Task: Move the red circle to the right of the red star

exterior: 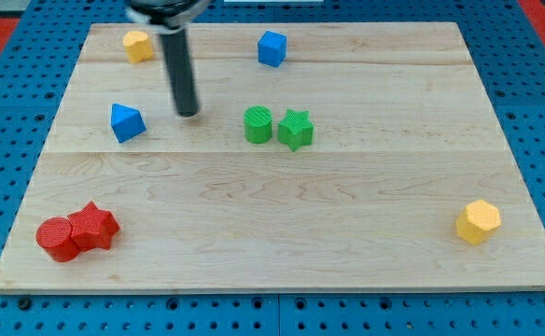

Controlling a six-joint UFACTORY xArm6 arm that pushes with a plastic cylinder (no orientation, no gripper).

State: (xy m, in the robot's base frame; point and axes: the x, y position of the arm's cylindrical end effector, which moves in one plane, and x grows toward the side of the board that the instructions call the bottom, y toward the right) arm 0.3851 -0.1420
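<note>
While hovering up-view of the red pieces, my tip (188, 113) sitting between the blue triangle (126, 122) and green circle (258, 124), no claw to report, red circle (56, 238) touching the red star (93, 226), pressing on its left, far down-left of my tip.

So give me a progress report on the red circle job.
Nothing looks done: the red circle sits touching the red star on its left side, at the board's lower left. My tip is far off, between the blue triangle and green circle. The whole push remains.
</note>
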